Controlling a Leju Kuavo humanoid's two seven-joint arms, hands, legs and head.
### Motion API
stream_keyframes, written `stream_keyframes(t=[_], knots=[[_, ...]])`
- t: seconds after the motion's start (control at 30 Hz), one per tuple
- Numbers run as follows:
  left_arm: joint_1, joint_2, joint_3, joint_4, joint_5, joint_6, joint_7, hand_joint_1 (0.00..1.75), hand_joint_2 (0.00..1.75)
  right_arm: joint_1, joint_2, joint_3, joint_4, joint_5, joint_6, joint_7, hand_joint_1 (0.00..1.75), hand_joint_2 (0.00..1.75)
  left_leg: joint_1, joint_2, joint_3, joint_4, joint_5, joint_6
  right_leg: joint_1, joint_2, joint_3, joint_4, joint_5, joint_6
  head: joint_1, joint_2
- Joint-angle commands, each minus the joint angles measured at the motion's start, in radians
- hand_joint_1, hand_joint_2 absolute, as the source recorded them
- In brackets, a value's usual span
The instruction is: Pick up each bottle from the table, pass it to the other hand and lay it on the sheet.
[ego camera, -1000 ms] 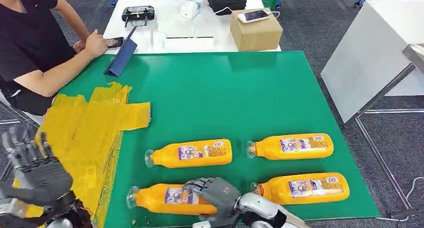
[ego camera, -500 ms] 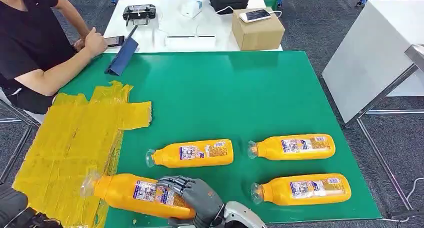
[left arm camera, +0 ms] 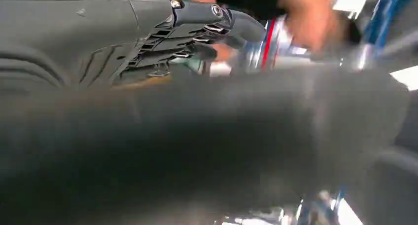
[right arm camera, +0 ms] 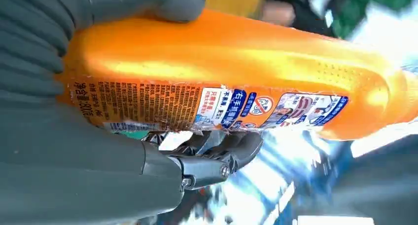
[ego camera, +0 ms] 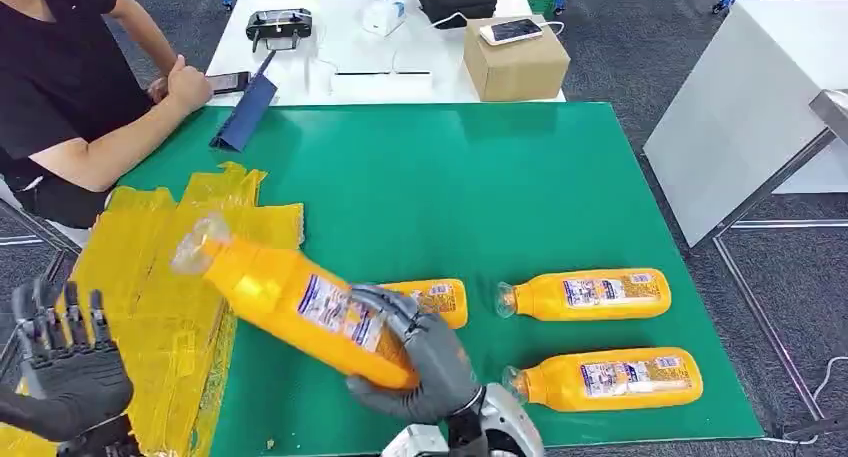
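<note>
Currently four orange bottles: one held, three lying on the green mat [ego camera: 500,177]. Right hand [ego camera: 420,362] grasps the held bottle [ego camera: 300,302] near its base, lifted off the mat, tilted, cap end pointing toward the yellow sheet [ego camera: 150,277]. Second bottle [ego camera: 435,299] lies partly hidden behind the held one; third bottle [ego camera: 585,293] and fourth bottle [ego camera: 605,378] lie further from the sheet. Left hand [ego camera: 70,362] is empty, fingers spread, beside the sheet's near edge. Right wrist view shows the label print and fingers [right arm camera: 217,153] wrapping the bottle's underside; left wrist view is blurred.
</note>
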Motion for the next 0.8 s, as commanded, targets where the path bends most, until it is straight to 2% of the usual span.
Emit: stream_keyframes(t=[0.03,0.17,0.4,0.6,0.8], knots=[[0.044,0.055,-0.202,0.044,0.008,-0.1,0.047,0.0,1.75,-0.027,0.04,-0.162,-0.069,-0.047,0.022,-0.029,1.75,1.75,0.0,-0.002,0.002,0.0,-0.001,-0.002,0.0,0.0,0.003,0.001,-0.001,-0.002,0.0,0.0],[0.042,0.057,-0.21,0.047,0.016,-0.106,0.048,0.0,1.75,-0.034,0.049,-0.156,-0.047,-0.044,0.026,-0.031,1.75,1.75,0.0,-0.001,0.004,0.0,-0.002,-0.002,0.0,0.001,0.013,0.0,-0.001,-0.002,0.0,0.0],[0.022,0.069,-0.234,0.078,0.065,-0.169,0.061,0.0,1.75,-0.122,0.08,-0.056,0.116,0.004,0.144,0.012,1.75,1.75,0.0,0.001,0.003,-0.001,0.0,-0.001,0.001,0.003,0.011,-0.001,0.001,-0.001,0.0,0.0],[0.016,0.07,-0.238,0.082,0.068,-0.17,0.064,0.0,1.75,-0.132,0.083,-0.035,0.139,0.011,0.157,0.023,1.75,1.75,0.001,0.0,0.002,-0.001,0.0,-0.001,0.001,0.002,0.011,-0.001,0.001,-0.001,0.0,0.0],[-0.007,0.073,-0.252,0.11,0.092,-0.174,0.074,0.0,1.75,-0.19,0.133,0.096,0.317,0.062,0.189,0.06,1.75,1.75,0.001,0.002,0.006,-0.002,-0.001,-0.002,0.001,0.005,0.014,-0.001,0.0,-0.003,0.0,0.0]])
